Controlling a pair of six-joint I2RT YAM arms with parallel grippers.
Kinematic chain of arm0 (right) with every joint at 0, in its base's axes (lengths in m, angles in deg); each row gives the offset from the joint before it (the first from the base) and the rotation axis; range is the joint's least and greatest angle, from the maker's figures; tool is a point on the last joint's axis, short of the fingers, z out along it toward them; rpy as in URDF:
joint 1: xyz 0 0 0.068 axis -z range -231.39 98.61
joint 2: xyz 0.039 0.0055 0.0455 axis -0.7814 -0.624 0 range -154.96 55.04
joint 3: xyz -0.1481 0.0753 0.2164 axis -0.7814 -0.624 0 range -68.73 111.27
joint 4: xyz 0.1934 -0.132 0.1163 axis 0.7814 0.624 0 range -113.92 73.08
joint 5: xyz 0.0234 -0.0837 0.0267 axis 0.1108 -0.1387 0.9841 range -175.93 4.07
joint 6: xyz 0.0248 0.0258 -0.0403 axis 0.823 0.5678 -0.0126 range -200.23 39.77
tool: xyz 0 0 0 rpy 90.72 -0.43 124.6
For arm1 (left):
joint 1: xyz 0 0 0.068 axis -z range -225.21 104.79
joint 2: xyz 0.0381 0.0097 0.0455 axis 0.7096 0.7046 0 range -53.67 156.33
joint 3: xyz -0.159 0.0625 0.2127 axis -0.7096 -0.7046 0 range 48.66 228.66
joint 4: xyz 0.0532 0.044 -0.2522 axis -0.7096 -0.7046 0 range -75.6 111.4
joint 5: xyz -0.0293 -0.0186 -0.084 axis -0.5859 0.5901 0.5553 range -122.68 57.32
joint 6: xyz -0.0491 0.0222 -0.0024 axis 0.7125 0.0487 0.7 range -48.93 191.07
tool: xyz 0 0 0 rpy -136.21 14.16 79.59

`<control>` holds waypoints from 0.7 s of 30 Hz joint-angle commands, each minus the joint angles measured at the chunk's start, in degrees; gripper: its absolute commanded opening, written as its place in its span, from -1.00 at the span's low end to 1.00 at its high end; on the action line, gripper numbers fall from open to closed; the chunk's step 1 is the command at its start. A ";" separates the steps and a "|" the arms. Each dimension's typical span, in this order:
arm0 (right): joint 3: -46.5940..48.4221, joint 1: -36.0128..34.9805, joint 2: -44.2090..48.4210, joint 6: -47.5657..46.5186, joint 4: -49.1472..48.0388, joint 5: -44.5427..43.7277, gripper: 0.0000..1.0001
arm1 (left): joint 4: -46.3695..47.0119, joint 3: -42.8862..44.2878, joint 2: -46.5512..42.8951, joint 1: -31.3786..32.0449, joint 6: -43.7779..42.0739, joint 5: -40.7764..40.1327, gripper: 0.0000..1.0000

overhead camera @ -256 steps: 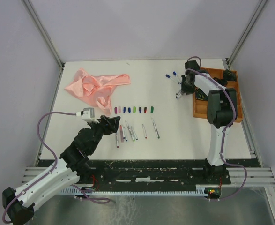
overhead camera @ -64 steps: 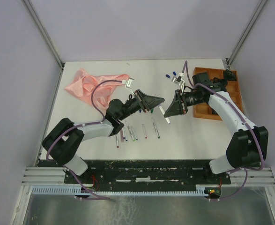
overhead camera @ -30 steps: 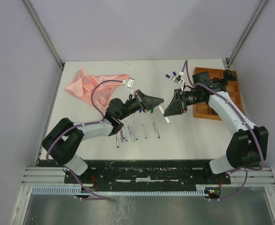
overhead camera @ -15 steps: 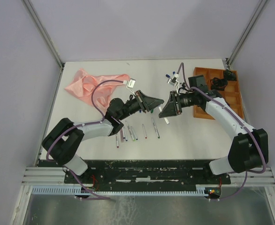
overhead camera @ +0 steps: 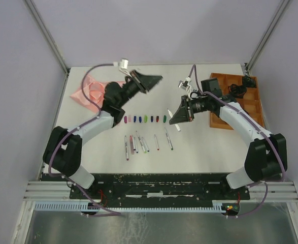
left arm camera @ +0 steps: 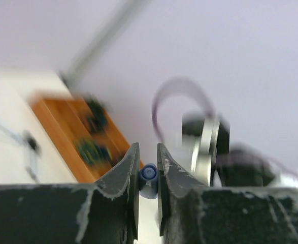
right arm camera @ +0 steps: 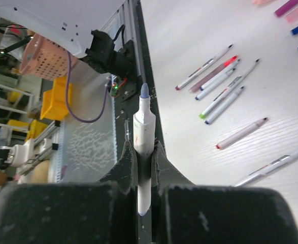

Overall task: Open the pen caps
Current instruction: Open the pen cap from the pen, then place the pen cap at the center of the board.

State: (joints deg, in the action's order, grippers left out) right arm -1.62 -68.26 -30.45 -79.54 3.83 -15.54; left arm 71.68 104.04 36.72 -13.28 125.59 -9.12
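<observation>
My left gripper is raised over the back of the table, shut on a stubby blue pen cap held end-on between its fingers. Over the table's middle my right gripper is shut on a white pen whose bare pale-blue tip sticks out past the jaws. A row of loose pen caps lies on the table. In front of it lie several uncapped pens, also seen in the right wrist view as pens.
A crumpled pink cloth lies at the back left, partly under the left arm. A wooden compartment tray stands at the right edge. Two capped pens lie near it, behind the right arm's cable.
The left gripper has swung up and back to the left with the blue cap, away from the pen. The right gripper has shifted a little left with the uncapped pen.
</observation>
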 commanded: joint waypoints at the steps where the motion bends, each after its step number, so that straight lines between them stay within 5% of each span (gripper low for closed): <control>1: -0.21 -1.08 -1.67 -0.21 5.74 3.57 -1.00 | 2.80 10.02 -4.89 -7.72 -7.49 -12.08 -0.94; 5: 0.59 -0.95 -1.41 -1.94 7.58 2.35 -1.00 | 1.61 9.15 -7.56 -8.47 -8.64 -13.72 -0.94; 9: 6.92 0.12 -0.32 -16.52 22.53 -5.68 -1.00 | -1.22 3.87 -10.55 -8.41 -8.17 -12.05 -0.94; 13: 6.43 4.21 3.98 -18.34 21.90 -12.87 -1.00 | -5.33 -3.89 -13.47 -7.54 -6.12 -10.53 -0.94; 21: 4.43 8.36 9.11 -16.92 17.29 -25.44 -1.00 | -19.52 -10.28 -13.49 7.89 -11.71 -27.18 -0.95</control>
State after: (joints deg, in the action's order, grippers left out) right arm 2.66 -61.02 -23.61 -95.28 23.28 -33.70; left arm 59.84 92.26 23.50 -12.23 119.10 -27.09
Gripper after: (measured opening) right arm 0.056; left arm 0.210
